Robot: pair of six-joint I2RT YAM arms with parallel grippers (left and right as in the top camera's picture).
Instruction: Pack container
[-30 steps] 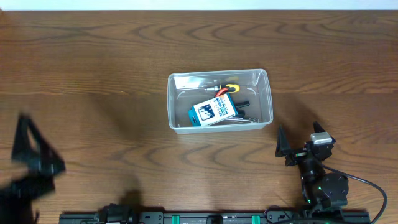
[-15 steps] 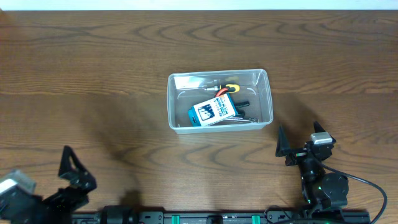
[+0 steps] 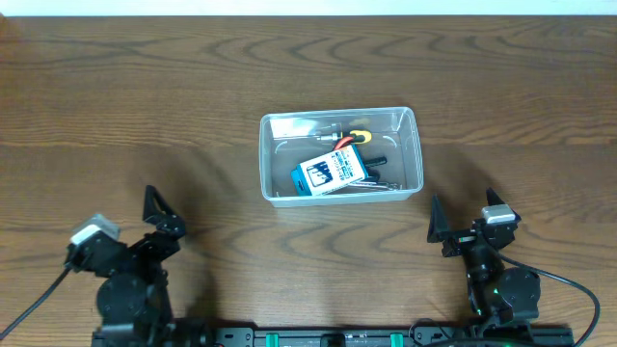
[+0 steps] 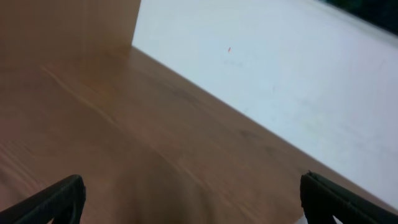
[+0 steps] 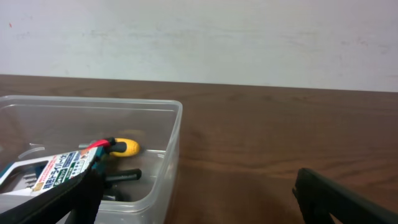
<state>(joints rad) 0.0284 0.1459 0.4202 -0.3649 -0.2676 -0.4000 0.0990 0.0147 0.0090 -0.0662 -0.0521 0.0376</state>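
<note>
The bench (image 3: 145,87) is dark brown wood with wavy grain, and it fills the overhead view up to a pale strip (image 3: 308,7) at 12 o'clock. The container (image 3: 262,159) rests directly on it, just off centre toward 1 o'clock, its long sides running 9 to 3 o'clock.
</note>
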